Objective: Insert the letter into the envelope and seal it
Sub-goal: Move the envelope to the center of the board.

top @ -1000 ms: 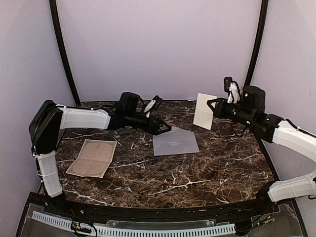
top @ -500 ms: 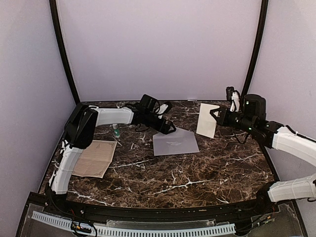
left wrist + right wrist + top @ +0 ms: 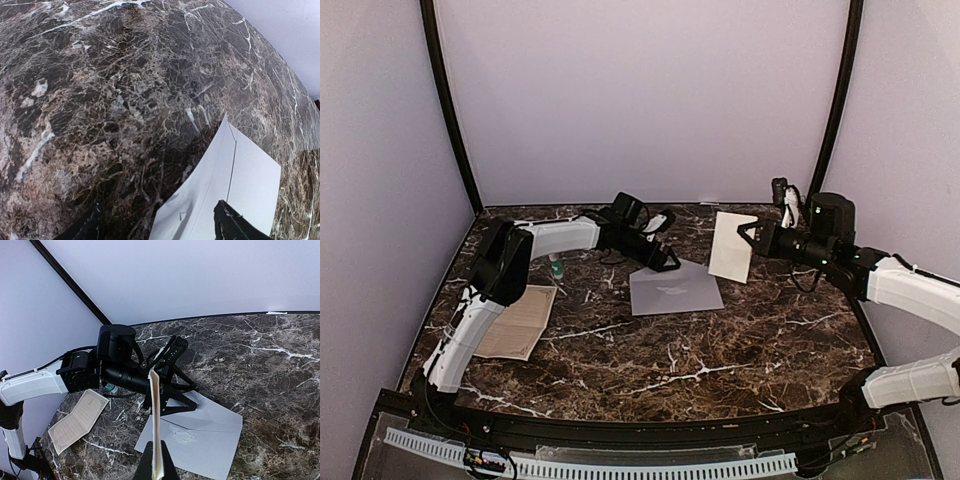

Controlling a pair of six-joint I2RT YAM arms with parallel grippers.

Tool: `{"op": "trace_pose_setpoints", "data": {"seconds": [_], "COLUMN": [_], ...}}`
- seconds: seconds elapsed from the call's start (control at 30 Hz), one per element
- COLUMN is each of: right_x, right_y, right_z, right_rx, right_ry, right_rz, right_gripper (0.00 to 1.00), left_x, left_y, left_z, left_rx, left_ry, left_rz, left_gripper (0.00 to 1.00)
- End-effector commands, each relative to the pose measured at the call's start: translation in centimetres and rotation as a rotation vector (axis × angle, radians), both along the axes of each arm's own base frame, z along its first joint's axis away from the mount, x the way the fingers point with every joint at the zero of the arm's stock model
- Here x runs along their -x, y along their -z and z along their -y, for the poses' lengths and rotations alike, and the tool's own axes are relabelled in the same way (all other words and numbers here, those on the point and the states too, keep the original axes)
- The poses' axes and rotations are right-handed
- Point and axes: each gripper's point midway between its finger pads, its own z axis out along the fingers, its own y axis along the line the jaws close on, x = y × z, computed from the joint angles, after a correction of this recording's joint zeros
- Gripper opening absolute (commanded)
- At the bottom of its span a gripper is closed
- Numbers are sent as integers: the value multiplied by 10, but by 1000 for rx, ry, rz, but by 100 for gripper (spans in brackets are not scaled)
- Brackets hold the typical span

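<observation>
On far half of marble table (image 3: pixel 750 340), envelope (image 3: pixel 675 290) lay flat. Left gripper (image 3: pixel 665 262) sat low at its far-left corner, jaws wide apart, paper edge between them, nothing clamped; likely poised to lift flap or steady envelope. Right gripper (image 3: pixel 752 238) was pinched tight on letter (image 3: pixel 731 246), held upright near envelope's far-right corner, probably ready for sliding in. Tan sheet (image 3: pixel 515 320) lay well apart, left.

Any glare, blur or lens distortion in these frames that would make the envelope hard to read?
Top external: soft even light, no harsh shadows, envelope clear. Left wrist: wide-angle bowing of the table, near fingertips dark and soft. Right wrist: sharp, the letter seen only edge-on in the right gripper.
</observation>
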Motion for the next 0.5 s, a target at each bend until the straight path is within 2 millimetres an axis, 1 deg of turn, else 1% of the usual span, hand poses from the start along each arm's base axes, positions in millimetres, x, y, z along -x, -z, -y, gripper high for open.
{"op": "trace_pose_setpoints", "data": {"seconds": [0.0, 0.03, 0.07, 0.1, 0.13, 0.17, 0.2, 0.23, 0.27, 0.33, 0.37, 0.4, 0.43, 0.47], "right_x": [0, 1, 1, 2, 4, 5, 6, 7, 8, 11, 12, 12, 13, 14], "right_y": [-12, -12, -13, -13, -13, -13, -13, -13, -14, -15, -15, -16, -15, -15], "right_z": [-3, -3, -3, -2, -1, 0, 1, 3, 4, 6, 6, 6, 6, 6], "right_rx": [-38, -46, -52, -59, -65, -70, -75, -78, -81, -83, -82, -83, -83, -83], "right_ry": [-19, -19, -18, -16, -15, -10, -6, 1, 5, 8, 7, 6, 6, 3], "right_rz": [31, 26, 25, 22, 21, 21, 21, 22, 25, 27, 25, 25, 25, 24], "right_gripper": [0, 0, 0, 0, 0, 0, 0, 0, 0, 0, 0, 0, 0, 0], "left_x": [8, 8, 9, 10, 11, 12, 14, 16, 18, 24, 27, 31, 29, 39], "left_y": [-4, -5, -8, -10, -13, -14, -15, -17, -18, -25, -26, -34, -40, -44], "left_z": [0, 0, 1, 1, 1, 1, 0, 0, -2, -4, -6, -8, -8, -15], "left_rx": [31, 39, 52, 57, 65, 68, 68, 70, 70, 81, 85, 97, 115, 123], "left_ry": [32, 33, 42, 45, 52, 58, 59, 61, 59, 59, 58, 48, 35, 8], "left_rz": [-68, -75, -79, -81, -84, -86, -92, -97, -106, -116, -121, -126, -108, -144], "left_gripper": [62, 56, 46, 42, 32, 27, 17, 13, 5, 0, 0, 0, 0, 0]}}
